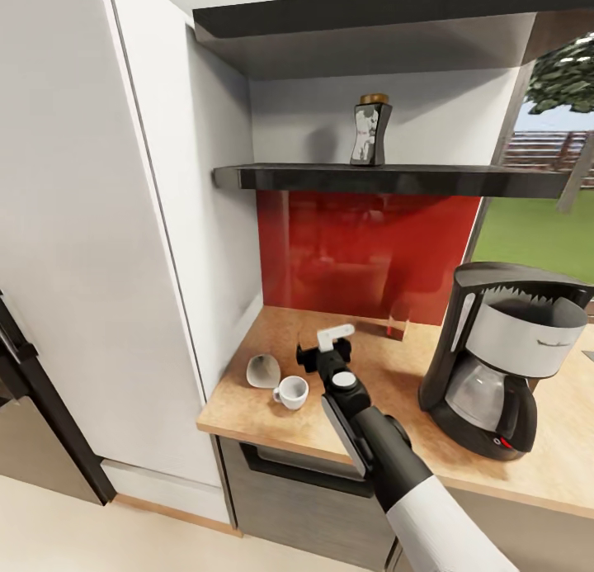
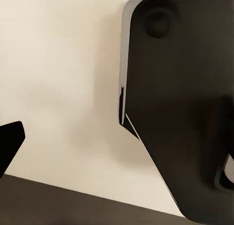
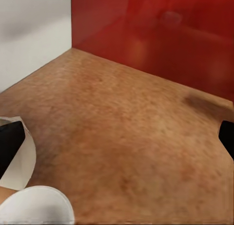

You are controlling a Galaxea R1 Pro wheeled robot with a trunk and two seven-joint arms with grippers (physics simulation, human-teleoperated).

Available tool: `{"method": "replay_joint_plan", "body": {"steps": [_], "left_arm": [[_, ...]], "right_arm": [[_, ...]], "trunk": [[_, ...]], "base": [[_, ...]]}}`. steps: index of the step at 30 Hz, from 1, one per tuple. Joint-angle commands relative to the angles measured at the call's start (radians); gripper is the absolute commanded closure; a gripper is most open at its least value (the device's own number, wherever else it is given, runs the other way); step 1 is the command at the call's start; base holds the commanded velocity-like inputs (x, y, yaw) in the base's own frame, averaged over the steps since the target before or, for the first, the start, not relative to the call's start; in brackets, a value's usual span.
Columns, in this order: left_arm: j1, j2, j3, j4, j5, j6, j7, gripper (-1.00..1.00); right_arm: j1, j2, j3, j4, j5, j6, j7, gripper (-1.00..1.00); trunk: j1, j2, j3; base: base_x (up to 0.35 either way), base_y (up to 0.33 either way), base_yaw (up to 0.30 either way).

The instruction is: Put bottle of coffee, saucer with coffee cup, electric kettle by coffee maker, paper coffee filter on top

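Right arm (image 1: 429,506): glossy white forearm shell, then matte black rounded wrist housing with grey side plate. White round cap (image 1: 344,380) on top of black wrist block. Right end effector (image 1: 323,347): black base, both fingers black.

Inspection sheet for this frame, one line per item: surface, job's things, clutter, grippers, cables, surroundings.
Surface: tan wood-grain countertop.
Job's things: coffee maker on the countertop; bottle of coffee upright on the shelf; coffee cup on the countertop, no saucer under it; paper filter beside the cup.
Clutter: small red-tinted item by the backsplash.
Grippers: right gripper above the countertop near the cup, holding nothing seen, jaws apart; left: cannot tell.
Cables: nothing seen.
Surroundings: white cabinet wall, window.
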Motion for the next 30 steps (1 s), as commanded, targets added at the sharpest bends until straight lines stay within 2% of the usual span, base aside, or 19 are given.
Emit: {"method": "replay_joint_plan", "body": {"steps": [1,11,21,26,28,30], "left_arm": [[0.0,0.0,-0.001,-0.001,0.006,-0.002,0.0,-1.0],[0.0,0.0,-0.001,-0.001,0.005,-0.002,0.0,-1.0],[0.001,0.0,0.001,-0.001,0.008,-0.002,0.0,-1.0],[0.001,0.0,0.001,-0.001,0.009,-0.002,0.0,-1.0],[0.001,0.0,0.001,-0.001,0.008,-0.002,0.0,-1.0],[0.001,0.0,0.001,-0.001,0.008,-0.002,-0.001,-1.0]], "right_arm": [[-0.001,0.0,0.002,0.003,-0.001,0.006,-0.006,-1.0],[-0.001,0.0,0.001,0.028,0.001,0.006,-0.004,-1.0],[-0.001,0.0,0.004,0.159,-0.001,0.006,0.0,-1.0],[-0.001,0.0,0.006,0.19,-0.002,0.012,0.0,-1.0],[-0.001,0.0,0.006,0.185,-0.003,0.031,0.0,-1.0],[-0.002,0.0,0.006,0.148,-0.003,0.087,0.0,-1.0]], "trunk": [[0.001,-0.002,-0.002],[0.001,-0.002,-0.002],[0.001,-0.002,-0.002],[0.001,-0.002,-0.002],[0.001,-0.002,-0.002],[0.001,-0.002,-0.002]], "base": [[0.0,0.0,0.0],[0.0,0.0,0.0],[0.031,0.006,0.0],[0.034,0.008,0.0],[0.005,0.001,0.0],[0.002,0.001,0.0]]}}
